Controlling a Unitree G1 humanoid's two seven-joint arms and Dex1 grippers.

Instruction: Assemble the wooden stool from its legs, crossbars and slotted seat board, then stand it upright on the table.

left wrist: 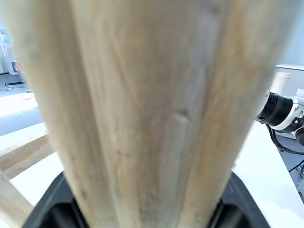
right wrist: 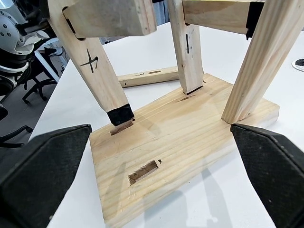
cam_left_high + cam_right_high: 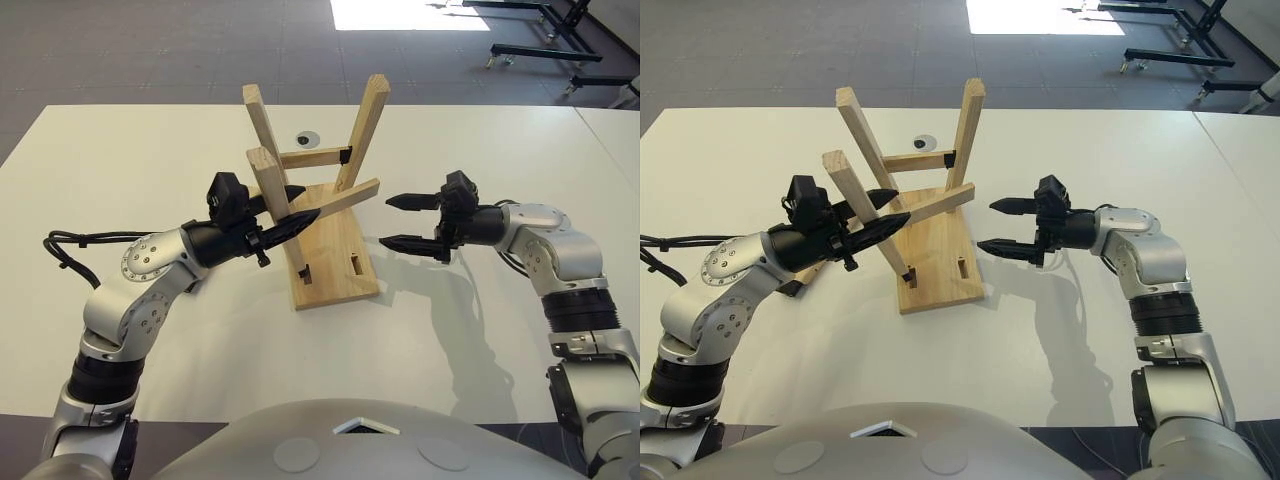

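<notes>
Left claw [image 3: 308, 201] clamped around nearest upturned leg [image 3: 268, 170]; right claw [image 3: 386, 220] spread wide, empty, near slotted seat board [image 3: 335, 258] lying flat on counter [image 3: 450, 330]; farther back, two more legs [image 3: 368, 115] pointing up, joined by crossbar [image 3: 315, 157].

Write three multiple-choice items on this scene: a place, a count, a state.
1. The slotted pale wooden seat board lies: A) flat on the white table; B) on the floor; C) in a pincer.
2. Pale wooden legs rising from it: A) one; B) three; C) five.
3. The right pincer is: A) shut on a crossbar; B) open, empty; C) shut on a leg.
1 A: it rests on the table. 2 B: three stand, the nearest leg in the left pincer. 3 B: its fingers are spread, touching nothing.
</notes>
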